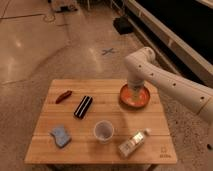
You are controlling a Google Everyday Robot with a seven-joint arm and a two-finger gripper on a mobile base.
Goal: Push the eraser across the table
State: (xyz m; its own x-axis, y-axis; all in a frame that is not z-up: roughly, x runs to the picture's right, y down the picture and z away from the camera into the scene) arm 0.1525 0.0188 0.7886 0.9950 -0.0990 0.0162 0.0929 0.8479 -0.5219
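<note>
Along the near edge of your table you have three things. A blue pad lies toward the near-left corner. A clear cup stands upright at the middle. A plastic bottle lies on its side to the right of the cup. A small dark mark sits at the near-right corner.

Farther in, the eraser lies left of centre, slanted, with its long side pointing toward the far edge. It is apart from everything else. Beyond it, near the far-left corner, lies a small red-brown item.

At the far-right corner sits an orange bowl. Your gripper hangs over the bowl, well apart from the eraser, and you cannot tell whether it is wide or narrow. The white arm reaches in from the right. On the floor past the far edge is a blue cross.
</note>
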